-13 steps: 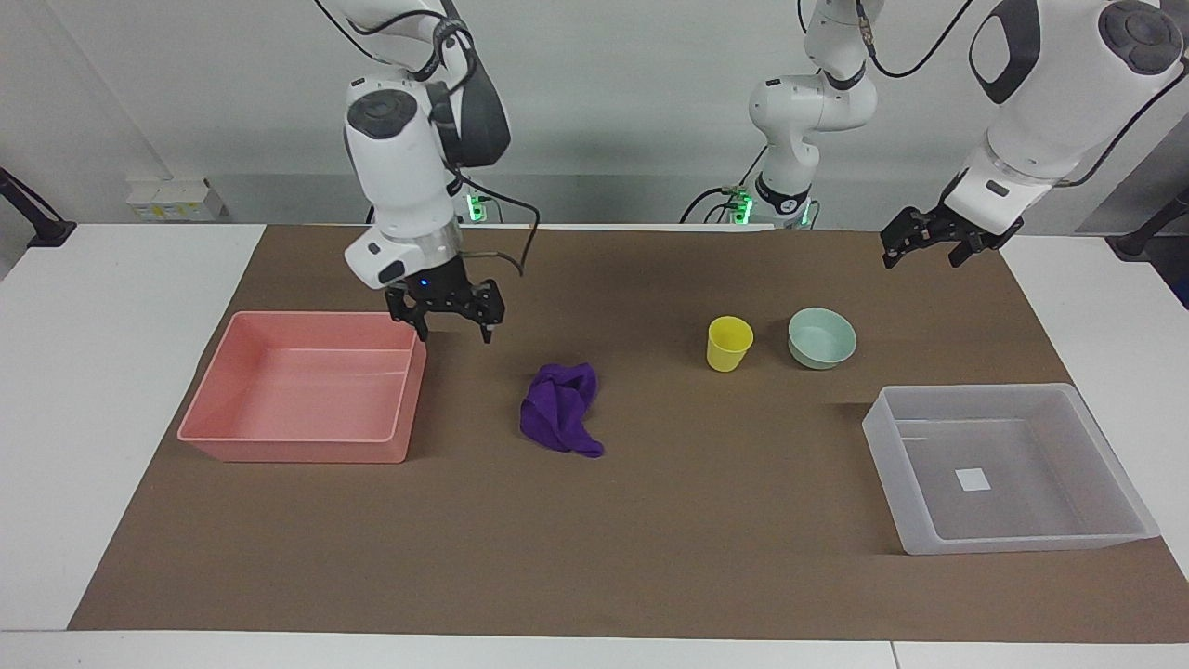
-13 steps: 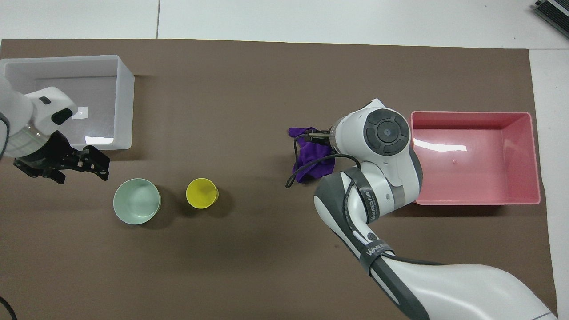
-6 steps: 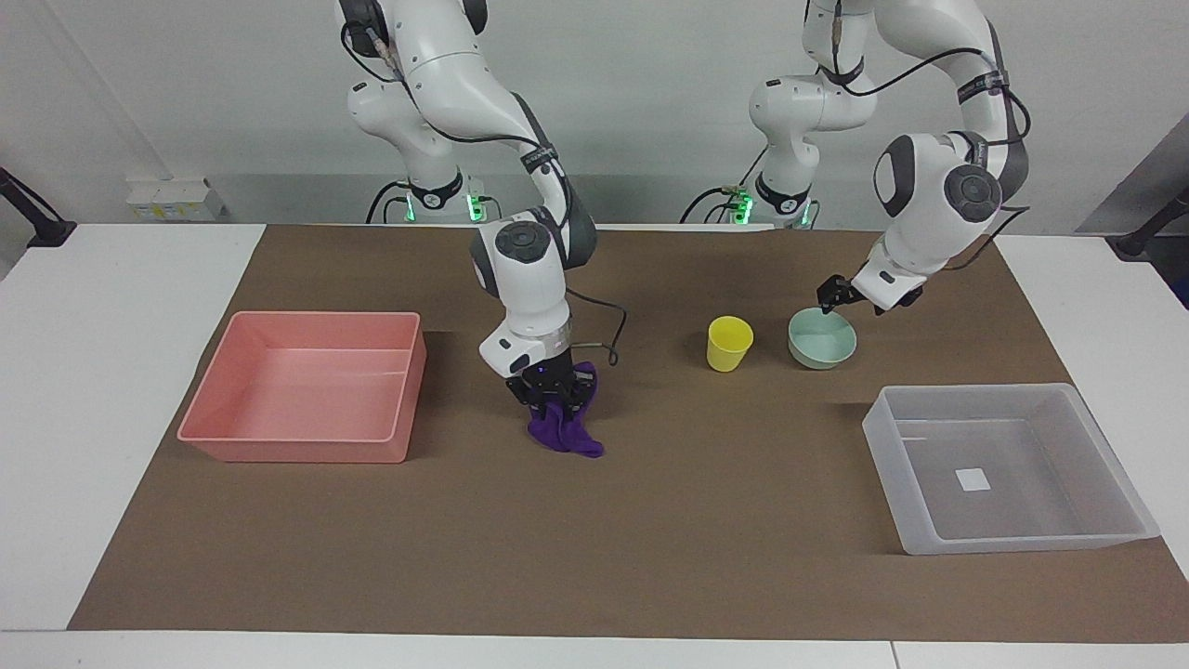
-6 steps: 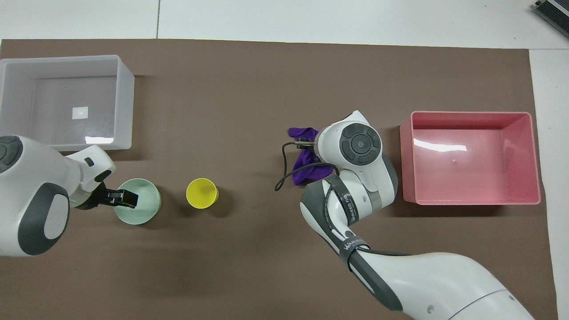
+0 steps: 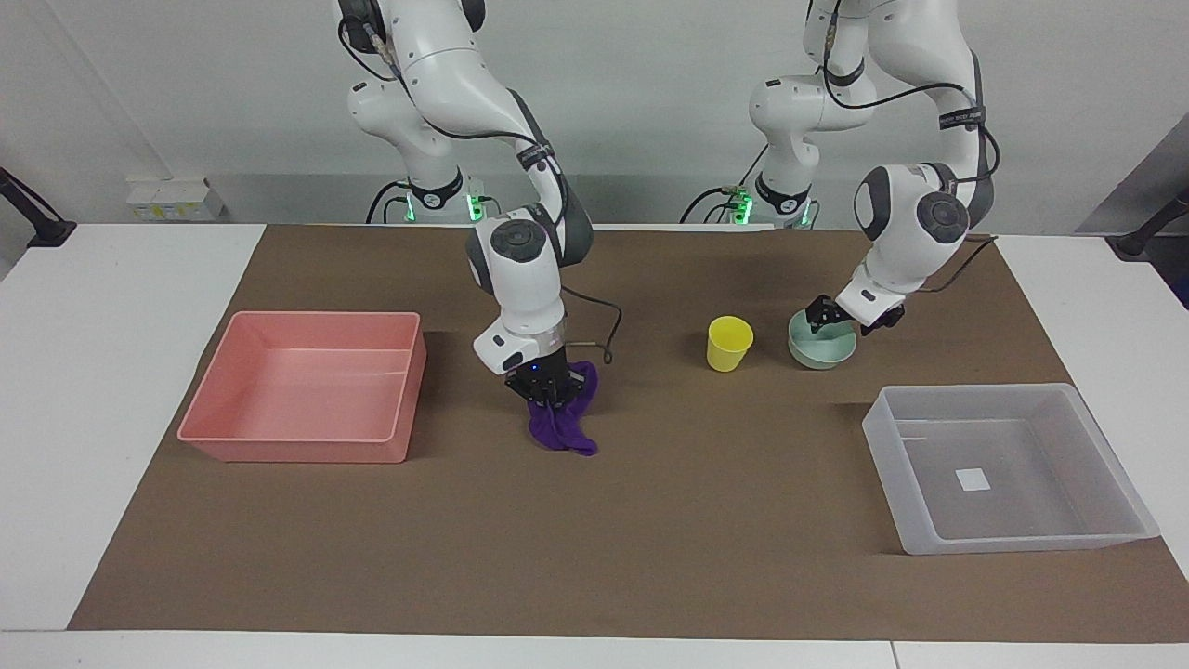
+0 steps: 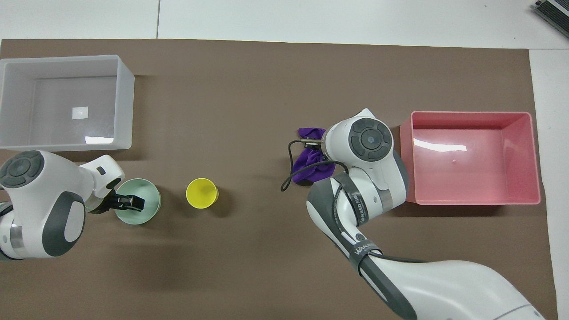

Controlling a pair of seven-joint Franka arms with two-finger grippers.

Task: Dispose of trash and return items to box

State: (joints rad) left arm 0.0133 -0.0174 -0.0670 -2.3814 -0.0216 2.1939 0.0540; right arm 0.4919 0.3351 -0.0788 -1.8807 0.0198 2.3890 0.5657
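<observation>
The purple rag (image 5: 563, 423) lies on the table between the pink tray (image 5: 307, 386) and the yellow cup (image 5: 729, 343), pinched at its top by the right hand (image 5: 548, 390) — the tail may drag and slip free. The left hand (image 5: 841, 319) is set over the mint bowl's (image 5: 822, 346) rim; it does not grip yet. The translucent box (image 5: 1008, 469) stands empty.

You are in a robot lab: two white robot arms (image 5: 520, 269) stand at a white table (image 5: 121, 372) with a brown mat (image 5: 650, 520), by a plain grey wall (image 5: 650, 102).
</observation>
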